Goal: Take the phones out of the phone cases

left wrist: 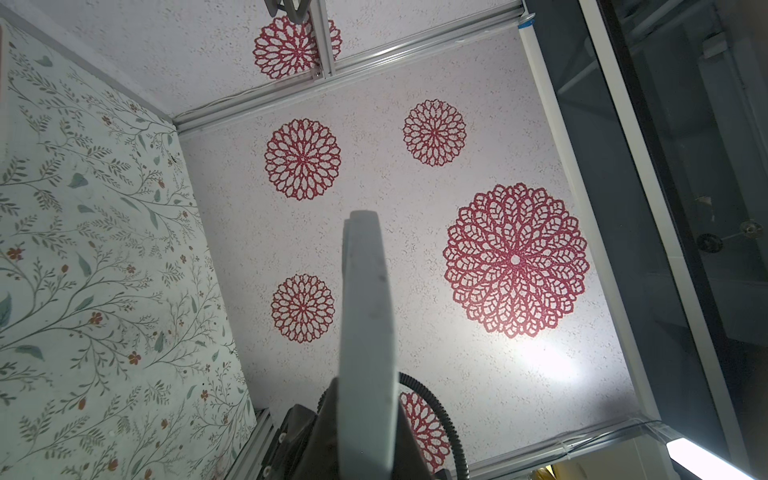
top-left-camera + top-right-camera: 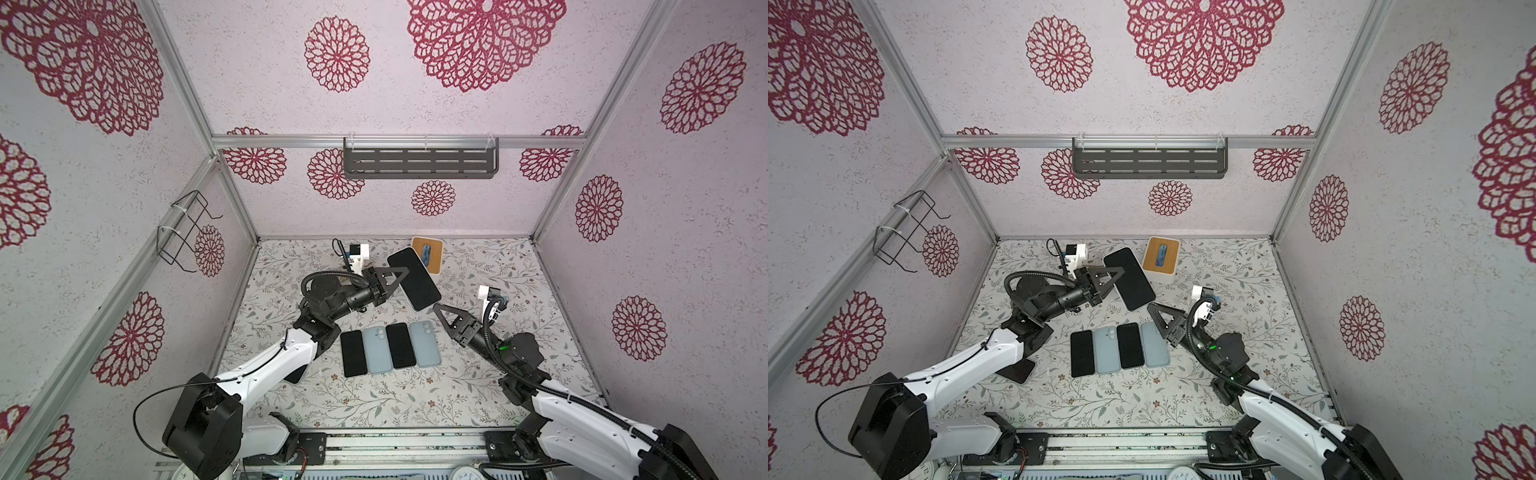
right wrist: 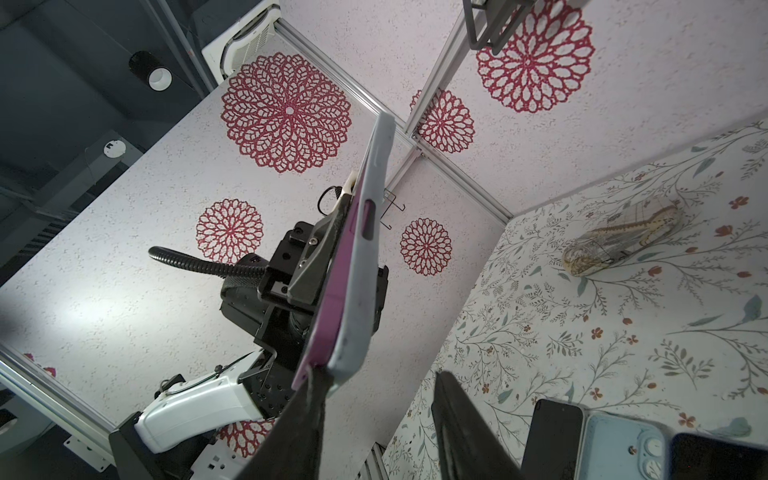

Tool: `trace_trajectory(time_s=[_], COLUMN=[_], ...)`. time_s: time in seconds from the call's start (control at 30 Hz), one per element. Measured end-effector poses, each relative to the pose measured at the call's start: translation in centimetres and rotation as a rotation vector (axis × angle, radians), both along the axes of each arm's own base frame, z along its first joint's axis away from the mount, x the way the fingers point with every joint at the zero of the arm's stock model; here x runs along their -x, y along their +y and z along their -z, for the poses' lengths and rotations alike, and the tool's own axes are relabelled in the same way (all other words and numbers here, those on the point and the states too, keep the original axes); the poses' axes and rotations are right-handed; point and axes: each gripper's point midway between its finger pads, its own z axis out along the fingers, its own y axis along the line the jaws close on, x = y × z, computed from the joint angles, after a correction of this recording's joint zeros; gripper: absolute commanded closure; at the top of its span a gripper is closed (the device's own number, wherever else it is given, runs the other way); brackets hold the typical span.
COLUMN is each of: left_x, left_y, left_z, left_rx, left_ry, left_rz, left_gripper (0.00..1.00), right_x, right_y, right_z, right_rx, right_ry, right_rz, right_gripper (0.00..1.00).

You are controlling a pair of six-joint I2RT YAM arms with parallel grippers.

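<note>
Phone (image 2: 415, 282), inside its grey case (image 3: 357, 291), is held clear of the counter (image 2: 498, 291) toward 12 o'clock, clamped by the left hand (image 2: 401, 275) so its 5 o'clock corner is offered to the right hand (image 2: 438, 309), jaws apart, seemingly for peeling.
</note>
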Motion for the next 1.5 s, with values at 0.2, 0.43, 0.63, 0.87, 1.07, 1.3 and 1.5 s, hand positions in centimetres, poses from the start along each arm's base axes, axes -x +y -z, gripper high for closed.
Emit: trace_trajectory(time_s=[0.2, 0.43, 0.63, 0.87, 1.07, 1.3, 1.5], left_x=[0.2, 1.6, 1.7, 1.5, 1.1, 0.7, 0.3], left_y=[-0.3, -1.5, -1.7, -1.7, -2.5, -3.3, -3.3], left_z=[-0.2, 0.0, 0.6, 1.9, 3.9, 6.4, 7.6], left_rx=[-0.001, -0.009, -0.028, -0.054, -0.088, -0.183, -0.284], left_ry=[-0.012, -0.017, -0.006, 0.023, 0.055, 0.050, 0.010], left_rz=[-0.005, 0.054, 0.062, 0.054, 0.062, 0.065, 0.041], left_gripper=[1.00, 1.00, 1.00, 0.66, 0.39, 0.26, 0.24], right_x=[-0.4, -0.7, -0.7, -0.5, -0.2, 0.2, 0.3], right_y=[0.1, 0.1, -0.2, -0.5, -0.8, -1.7, -2.3], right_z=[0.3, 0.4, 0.0, 0.5, 2.7, 4.3, 5.7], right_rx=[-0.008, -0.018, -0.033, -0.054, -0.016, 0.041, 0.072], right_ry=[0.012, 0.022, 0.023, 0.061, 0.129, 0.200, 0.252], right_rz=[-0.005, -0.008, -0.010, -0.017, -0.014, 0.019, 0.047], right_gripper=[0.62, 0.65, 0.82, 1.00, 1.00, 1.00, 1.00])
